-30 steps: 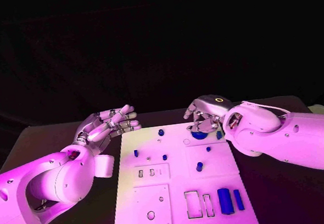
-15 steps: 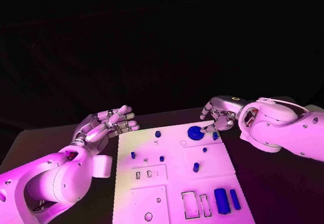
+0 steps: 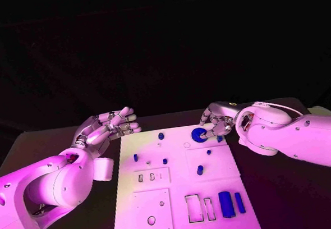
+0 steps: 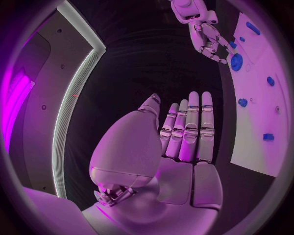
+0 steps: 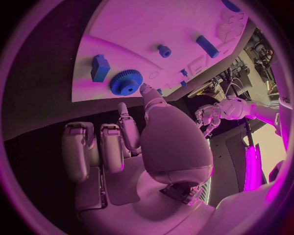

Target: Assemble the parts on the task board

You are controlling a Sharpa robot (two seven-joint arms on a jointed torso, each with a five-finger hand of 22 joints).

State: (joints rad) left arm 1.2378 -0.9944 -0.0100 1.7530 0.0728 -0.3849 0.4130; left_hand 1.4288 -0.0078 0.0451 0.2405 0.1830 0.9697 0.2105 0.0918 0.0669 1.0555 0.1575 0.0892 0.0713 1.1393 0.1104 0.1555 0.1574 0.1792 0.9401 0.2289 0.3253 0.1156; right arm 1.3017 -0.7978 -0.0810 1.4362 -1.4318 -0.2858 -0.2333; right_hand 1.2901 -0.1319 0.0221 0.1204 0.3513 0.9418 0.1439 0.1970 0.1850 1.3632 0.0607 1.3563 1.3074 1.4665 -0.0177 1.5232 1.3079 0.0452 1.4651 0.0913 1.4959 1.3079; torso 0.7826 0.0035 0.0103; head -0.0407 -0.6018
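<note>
The white task board [image 3: 187, 225] lies lengthwise in the middle of the table. A blue gear [image 3: 199, 134] lies flat near its far right corner, also seen as the gear [image 5: 126, 82] and the gear [image 4: 236, 61]. My right hand [image 3: 218, 121] hovers just right of the gear with its fingers bent down towards the rim and the thumb tip [image 5: 146, 90] beside the teeth; it holds nothing. A small blue block [image 5: 100, 67] sits next to the gear. My left hand [image 3: 107, 127] floats open, fingers apart, off the board's far left corner.
Several small blue pegs stand on the board, among them a peg [image 3: 161, 136] and a peg [image 3: 199, 170]. Two long blue blocks [image 3: 226, 204] lie at the near right beside rectangular slots [image 3: 195, 208]. Black table [image 3: 55, 145] surrounds the board.
My right hand, over the gear a second ago, drew off to the right and uncovered it, then edged back towards it. The left hand has stayed where it was.
</note>
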